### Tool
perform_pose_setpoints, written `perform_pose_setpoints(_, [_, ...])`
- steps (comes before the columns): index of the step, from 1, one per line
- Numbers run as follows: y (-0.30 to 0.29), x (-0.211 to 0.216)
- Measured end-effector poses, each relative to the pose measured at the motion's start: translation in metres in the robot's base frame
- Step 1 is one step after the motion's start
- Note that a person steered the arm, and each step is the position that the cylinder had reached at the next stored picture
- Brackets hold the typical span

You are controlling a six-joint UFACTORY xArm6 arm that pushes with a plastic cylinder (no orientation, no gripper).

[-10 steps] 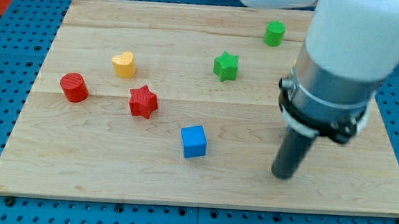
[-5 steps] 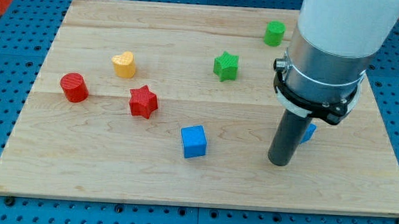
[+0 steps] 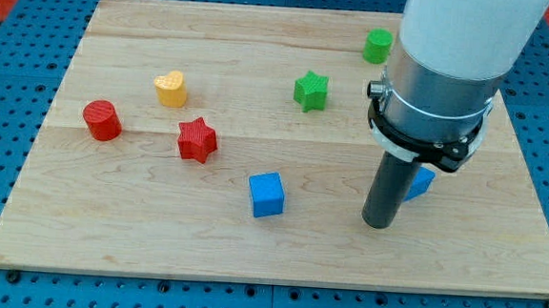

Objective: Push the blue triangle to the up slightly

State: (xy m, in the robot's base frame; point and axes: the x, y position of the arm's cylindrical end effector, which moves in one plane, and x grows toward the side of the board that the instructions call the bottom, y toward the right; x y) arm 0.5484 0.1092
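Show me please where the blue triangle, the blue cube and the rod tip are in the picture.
blue triangle (image 3: 422,182): camera view, on the visible corner right of the rod.
blue cube (image 3: 266,194): camera view, on its front face.
my tip (image 3: 376,222): camera view, on the rod's very end.

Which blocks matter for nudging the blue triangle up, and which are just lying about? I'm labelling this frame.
Job in hand:
blue triangle, mostly hidden behind the arm
my tip, just below-left of it

Lying about:
blue cube
red star
red cylinder
yellow heart
green star
green cylinder

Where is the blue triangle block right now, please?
The blue triangle block sits right of the view's centre, mostly hidden behind the dark rod, just up-right of my tip.
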Motion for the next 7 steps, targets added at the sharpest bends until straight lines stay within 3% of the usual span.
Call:
perform_pose_setpoints(4, [-0.014,0.0])
perform_pose_setpoints(6, [0.135,0.0])
perform_pose_setpoints(7, [0.138,0.0])
